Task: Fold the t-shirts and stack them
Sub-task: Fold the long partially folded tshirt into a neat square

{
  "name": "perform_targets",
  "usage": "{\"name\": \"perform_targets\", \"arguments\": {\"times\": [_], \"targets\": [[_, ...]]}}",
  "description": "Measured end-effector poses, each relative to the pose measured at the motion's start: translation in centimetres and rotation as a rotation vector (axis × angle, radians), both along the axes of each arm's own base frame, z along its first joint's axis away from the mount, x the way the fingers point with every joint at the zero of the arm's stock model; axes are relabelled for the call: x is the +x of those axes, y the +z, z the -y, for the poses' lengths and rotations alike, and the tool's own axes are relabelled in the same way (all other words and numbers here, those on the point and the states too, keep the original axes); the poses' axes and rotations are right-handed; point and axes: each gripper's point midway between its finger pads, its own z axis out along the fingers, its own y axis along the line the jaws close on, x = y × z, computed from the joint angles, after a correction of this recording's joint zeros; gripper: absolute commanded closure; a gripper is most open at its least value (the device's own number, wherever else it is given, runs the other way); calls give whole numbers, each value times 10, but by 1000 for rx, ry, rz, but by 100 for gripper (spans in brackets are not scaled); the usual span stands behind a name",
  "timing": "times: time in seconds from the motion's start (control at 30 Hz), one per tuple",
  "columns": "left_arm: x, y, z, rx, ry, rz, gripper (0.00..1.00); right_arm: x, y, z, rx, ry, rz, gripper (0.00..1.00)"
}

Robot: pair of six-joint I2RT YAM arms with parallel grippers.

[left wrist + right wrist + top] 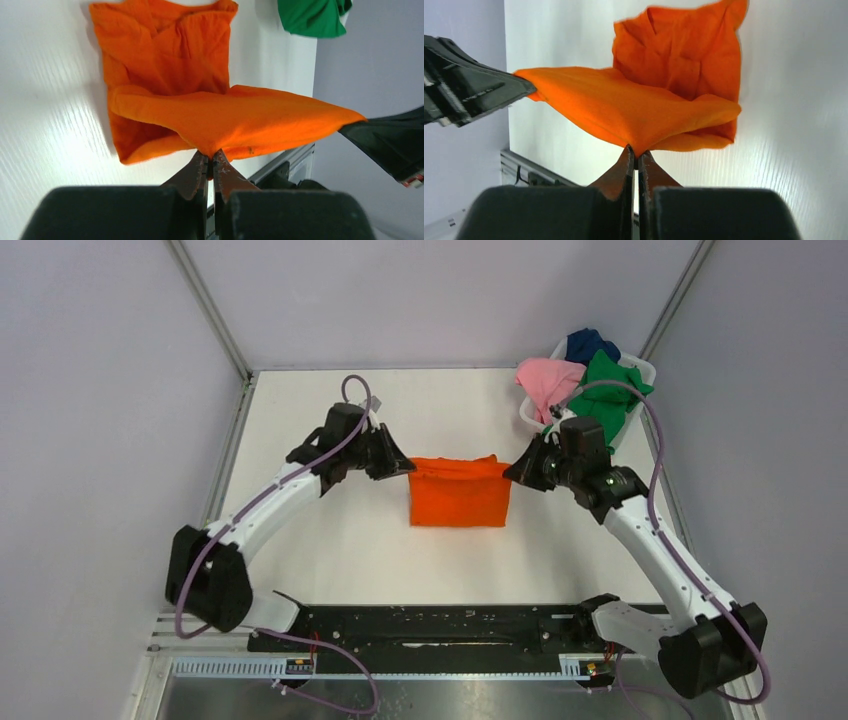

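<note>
- Orange t-shirt (460, 495) lies mid-table, partly folded. Its lower layers rest on the table (330, 530), and its far edge is lifted and stretched between the two arms.
- Left fingers (196, 172) are closed tight on one corner of that raised edge, and right fingers (621, 172) are closed just as tight on the opposite corner. Each pinches only the very tip of the cloth.
- With so little fabric in each pinch, a sharp pull or the arms spreading wider apart could slip a corner free, dropping that side into a heap.
- If one arm travels faster or lower than the other, the raised layer would likely land skewed, leaving a crooked fold.
- The layers on the table look creased and bunched, so carrying the held edge over them may drag them along or trap wrinkles inside the fold.
- Left arm (270, 505) and right arm (650, 540) each reach forward from the near edge and bend inward, wrists facing each other across the shirt.
- The right wrist sits close to the basket (645, 367) holding the green t-shirt (610, 390), pink t-shirt (548, 380) and dark blue t-shirt (588, 343). A backward swing could snag the hanging green cloth.
</note>
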Motion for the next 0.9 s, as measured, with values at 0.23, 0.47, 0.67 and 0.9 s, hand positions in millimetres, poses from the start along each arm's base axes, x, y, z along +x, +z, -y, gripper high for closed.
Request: {"name": "perform_targets", "arguments": {"times": [0.23, 0.47, 0.67, 0.9], "targets": [[64, -26, 4, -3, -7, -78, 100, 61, 3, -4, 8, -45, 15, 100], [102, -53, 1, 16, 19, -138, 100, 110, -22, -7, 30, -59, -49, 100], [127, -62, -5, 20, 53, -154, 96, 142, -39, -6, 62, -83, -86, 100], [172, -86, -6, 50, 121, -159, 30, 194, -79, -2, 97, -144, -166, 66]]}}
